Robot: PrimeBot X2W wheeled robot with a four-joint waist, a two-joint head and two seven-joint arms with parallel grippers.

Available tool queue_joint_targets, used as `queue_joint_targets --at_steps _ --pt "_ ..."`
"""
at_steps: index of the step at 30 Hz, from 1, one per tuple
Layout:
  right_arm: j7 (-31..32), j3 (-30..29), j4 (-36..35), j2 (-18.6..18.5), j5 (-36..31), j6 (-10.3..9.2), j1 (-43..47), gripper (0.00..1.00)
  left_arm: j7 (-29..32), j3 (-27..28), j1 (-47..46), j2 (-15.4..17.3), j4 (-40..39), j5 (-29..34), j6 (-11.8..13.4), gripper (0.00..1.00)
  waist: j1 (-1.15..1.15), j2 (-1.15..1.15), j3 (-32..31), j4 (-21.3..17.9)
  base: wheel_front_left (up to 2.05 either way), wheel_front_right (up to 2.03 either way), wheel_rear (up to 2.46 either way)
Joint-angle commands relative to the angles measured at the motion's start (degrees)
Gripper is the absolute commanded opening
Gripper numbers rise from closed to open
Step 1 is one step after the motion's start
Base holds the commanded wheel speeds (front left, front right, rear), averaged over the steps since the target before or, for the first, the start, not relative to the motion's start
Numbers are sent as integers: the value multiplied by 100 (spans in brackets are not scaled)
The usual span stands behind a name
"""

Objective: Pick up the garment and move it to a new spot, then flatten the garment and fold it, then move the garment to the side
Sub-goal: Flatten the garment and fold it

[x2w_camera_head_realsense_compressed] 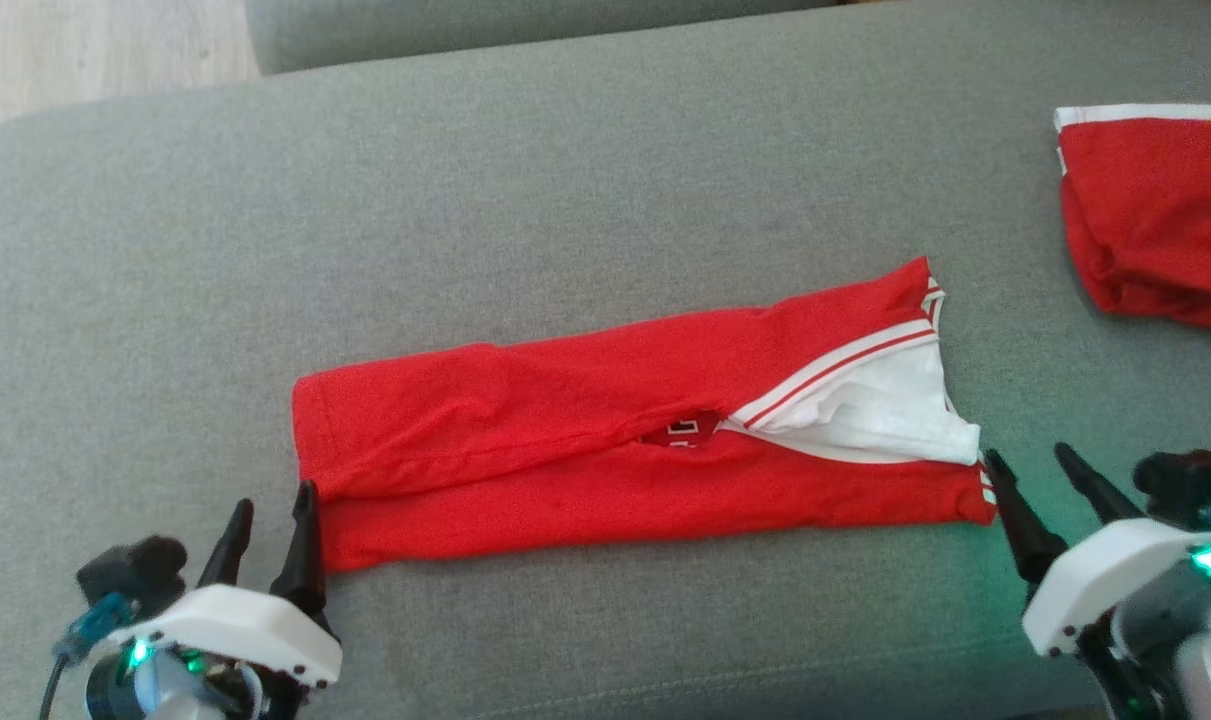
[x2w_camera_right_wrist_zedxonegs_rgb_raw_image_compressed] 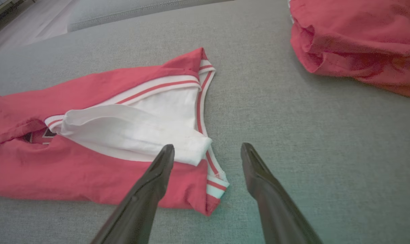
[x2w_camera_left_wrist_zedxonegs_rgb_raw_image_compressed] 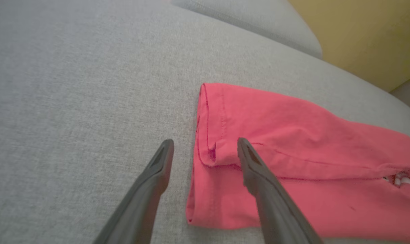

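This looks like a living room in a home. A wide grey fabric sofa (x2w_camera_head_realsense_compressed: 605,150) has a second cushion (x2w_camera_head_realsense_compressed: 485,25) behind it and a pale wooden floor (x2w_camera_head_realsense_compressed: 95,50) beside it. A yellow wall (x2w_camera_left_wrist_zedxonegs_rgb_raw_image_compressed: 370,34) stands beyond, and a red garment (x2w_camera_head_realsense_compressed: 585,450) lies on the seat.
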Motion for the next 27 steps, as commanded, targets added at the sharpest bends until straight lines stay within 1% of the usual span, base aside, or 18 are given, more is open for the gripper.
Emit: queue_joint_targets --at_steps 1,6,10,18,23,27 --pt "24 0 -295 -118 -52 -5 -37 100 -153 314 -79 37 -253 14 73 100 0 0 -69 11 0 0 0" --pt "177 -146 -519 -109 -171 -5 -93 100 -399 428 76 -18 -576 210 286 100 0 0 -144 64 0 0 0" --pt "434 -9 -407 -158 -264 -5 -455 100 -468 439 78 -51 -838 410 422 100 0 0 -97 126 0 0 0" --pt "1005 302 546 -283 -305 -5 -1311 100 -468 362 13 2 -1094 621 540 100 0 0 64 348 0 0 0" --pt "1394 502 1057 -331 -185 -5 -1608 100 -434 346 3 31 -1188 657 601 100 0 0 151 471 0 0 0" --pt "1603 589 1318 -403 -126 -5 -1767 100 -430 336 -8 25 -1234 661 631 100 0 0 220 516 0 0 0"
